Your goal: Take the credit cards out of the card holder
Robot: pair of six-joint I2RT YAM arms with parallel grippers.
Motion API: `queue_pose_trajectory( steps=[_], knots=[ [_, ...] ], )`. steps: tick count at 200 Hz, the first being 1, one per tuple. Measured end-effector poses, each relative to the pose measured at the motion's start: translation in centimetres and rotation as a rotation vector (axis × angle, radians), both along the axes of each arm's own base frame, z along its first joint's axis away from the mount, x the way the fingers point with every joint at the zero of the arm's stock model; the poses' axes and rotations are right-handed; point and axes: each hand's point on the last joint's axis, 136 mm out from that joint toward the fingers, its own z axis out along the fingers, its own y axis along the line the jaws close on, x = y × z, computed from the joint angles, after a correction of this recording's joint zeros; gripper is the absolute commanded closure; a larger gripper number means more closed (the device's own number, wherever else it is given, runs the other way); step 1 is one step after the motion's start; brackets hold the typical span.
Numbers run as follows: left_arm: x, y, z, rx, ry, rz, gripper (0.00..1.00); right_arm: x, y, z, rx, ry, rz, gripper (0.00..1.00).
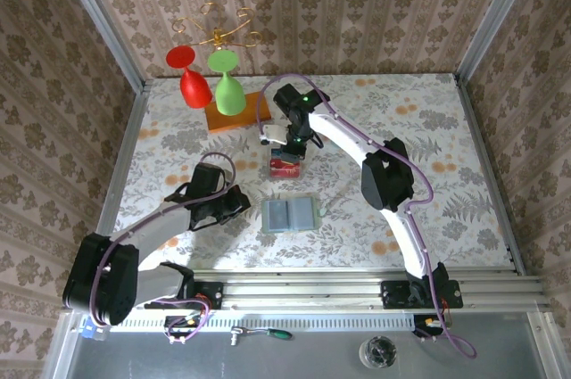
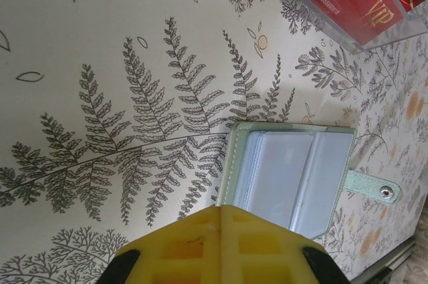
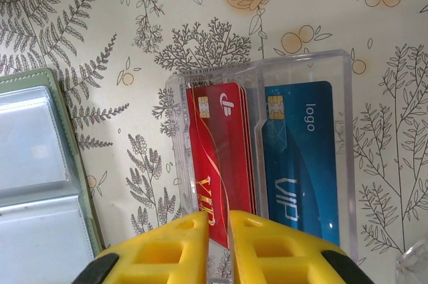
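There is one card holder [image 1: 289, 215] on the worktop [image 1: 428, 129] and one clear box [image 3: 304, 62] with two compartments. The credit cards [image 3: 221, 117] come to one blue card [image 3: 301, 144] and a stack of red cards [image 3: 231, 164] — several by their layered edges, the exact number too hard to tell. There are two goblets — one red goblet [image 1: 193, 83] and one green goblet [image 1: 229, 92] — plus one gold rack [image 1: 219, 33], one orange board [image 1: 239, 119] and one clear cup [image 1: 379, 352].

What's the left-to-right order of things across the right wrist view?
card holder → red credit cards → blue credit card. Both sets of cards lie in a clear tray.
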Motion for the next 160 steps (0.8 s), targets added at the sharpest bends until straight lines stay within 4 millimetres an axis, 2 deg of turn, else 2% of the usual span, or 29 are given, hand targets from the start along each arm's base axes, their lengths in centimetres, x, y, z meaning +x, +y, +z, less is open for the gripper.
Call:
queue_pose_trajectory(
  steps=[55,119,160],
  knots=[
    [0.2,-0.2,-0.3,-0.004,0.002,-0.003,0.95,-0.7,-0.2,0.5,0.036,-0.005,-0.114,0.8],
    [0.0,-0.9,-1.3,0.007,0.04,-0.032,0.96,-3.2,0.5,1.4,0.19,0.015,-0.433,0.77],
    [-0.4,-2.3,-1.2,0.009,0.039,-0.079,0.97,-5.7,0.1,-0.1,0.278,0.098,-0.674,0.78]
  ],
)
